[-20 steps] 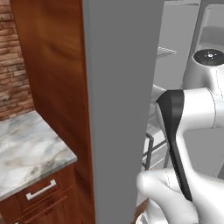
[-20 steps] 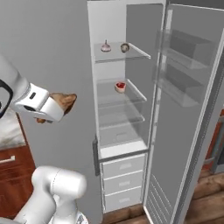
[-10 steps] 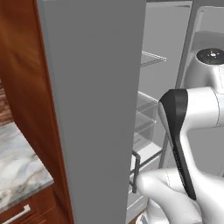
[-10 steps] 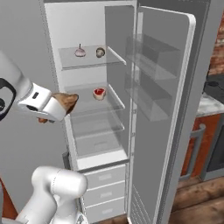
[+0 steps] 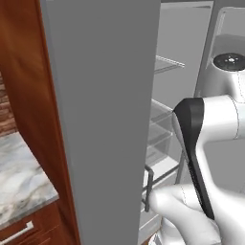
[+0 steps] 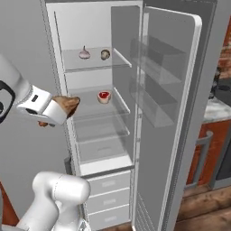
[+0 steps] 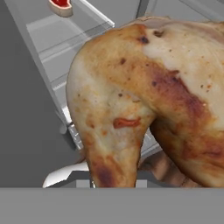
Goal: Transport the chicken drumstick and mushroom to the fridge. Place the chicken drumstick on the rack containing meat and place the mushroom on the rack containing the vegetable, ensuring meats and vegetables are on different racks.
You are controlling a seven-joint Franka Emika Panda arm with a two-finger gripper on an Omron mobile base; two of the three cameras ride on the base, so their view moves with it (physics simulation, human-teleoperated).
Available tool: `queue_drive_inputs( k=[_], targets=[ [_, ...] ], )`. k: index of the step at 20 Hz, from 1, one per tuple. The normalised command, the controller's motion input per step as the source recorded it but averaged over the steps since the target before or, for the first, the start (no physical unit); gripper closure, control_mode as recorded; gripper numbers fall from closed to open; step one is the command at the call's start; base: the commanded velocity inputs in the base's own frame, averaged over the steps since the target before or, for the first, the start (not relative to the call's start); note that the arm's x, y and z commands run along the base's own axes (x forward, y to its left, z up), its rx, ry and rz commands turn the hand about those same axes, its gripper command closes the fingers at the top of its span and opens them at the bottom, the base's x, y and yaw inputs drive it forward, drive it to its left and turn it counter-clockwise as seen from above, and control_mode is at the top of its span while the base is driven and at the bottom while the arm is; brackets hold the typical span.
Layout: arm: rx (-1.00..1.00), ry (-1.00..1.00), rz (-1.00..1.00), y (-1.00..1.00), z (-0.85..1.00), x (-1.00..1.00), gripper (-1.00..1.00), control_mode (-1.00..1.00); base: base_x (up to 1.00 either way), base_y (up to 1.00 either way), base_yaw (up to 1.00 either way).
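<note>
Chicken drumstick point(image 7: 144, 87): golden-brown skin with darker brown patches and pale cream areas. Meat point(image 6: 104, 96): bright red. Fridge point(image 6: 180, 113): light-grey outside, pale interior, white drawers point(image 6: 108, 194). Racks point(image 6: 97, 61): clear glass, pale edges. Surface point(image 5: 21, 182): grey-white marble pattern over reddish-brown wood cabinets point(image 5: 24, 72).

The fridge point(image 6: 189, 113) stood open. On its second rack point(image 6: 97, 106) lay the meat point(image 6: 104, 97). The drumstick point(image 6: 65, 105), outside, was at the meat's 9 o'clock, left of the shelves.
</note>
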Motion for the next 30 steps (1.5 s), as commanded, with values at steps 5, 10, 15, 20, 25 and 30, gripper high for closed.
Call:
queue_drive_inputs(
  k=[5, 10, 15, 20, 25, 30],
  targets=[
    [0.0, 0.0, 0.0, 0.0, 0.0, 0.0, 1.0, 1.0, 0.87, -0.03, 0.38],
    [0.0, 0.0, 0.0, 0.0, 0.0, 0.0, 1.0, 1.0, 0.28, -0.08, 0.25],
    [0.0, 0.0, 0.0, 0.0, 0.0, 0.0, 1.0, 1.0, 0.09, -0.29, 0.19],
    [0.0, 0.0, 0.0, 0.0, 0.0, 0.0, 1.0, 1.0, 0.16, -0.52, 0.28],
    [0.0, 0.0, 0.0, 0.0, 0.0, 0.0, 1.0, 1.0, 0.42, -0.21, 0.26],
    [0.0, 0.0, 0.0, 0.0, 0.0, 0.0, 1.0, 1.0, 0.57, 0.13, 0.14]
  ],
)
